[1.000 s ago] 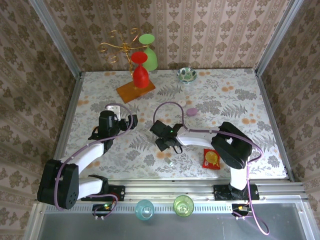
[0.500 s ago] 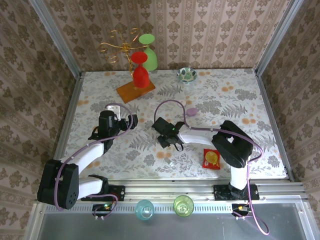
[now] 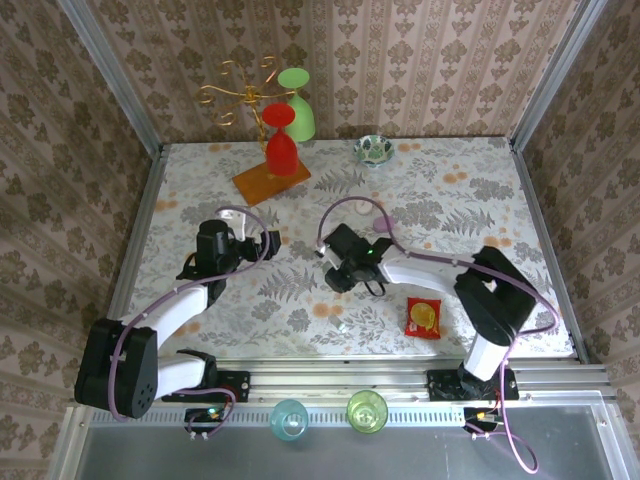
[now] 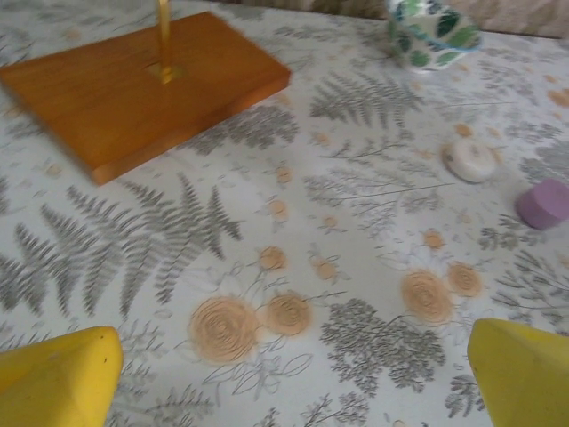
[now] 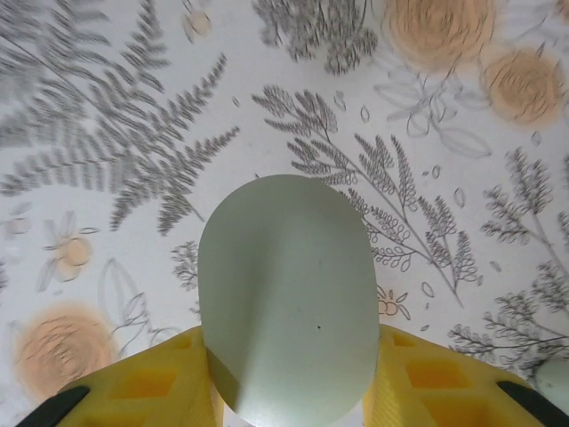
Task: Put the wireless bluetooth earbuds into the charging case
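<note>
One pale mint case (image 5: pixel 286 298) sits between the yellow fingers (image 5: pixel 427 391) of the right gripper (image 5: pixel 289 391). They press against its two long sides at its near end, so most of the smooth shell stands ahead of the fingertips with nothing backing it. No open lid and no bud shows on it, so the case probably has to be opened before anything can go in. The main risk is the shell itself. It is rounded and slick and pinched near one end, so it could swivel or squirt forward out of the fingers if the squeeze tightens or the arm jerks. A pale rounded edge (image 5: pixel 556 382) just outside one finger may be an earbud, though it is too cut off to tell; a sideways sweep could flick it away. The left gripper (image 4: pixel 289 378) hangs with its fingers (image 4: pixel 53 378) wide apart around nothing. Ahead of them and off to one side lie a small white piece (image 4: pixel 471 160) and a lilac piece (image 4: pixel 544 203). Whether these are buds or cases I cannot tell, and either would be easy to nudge out of reach.
</note>
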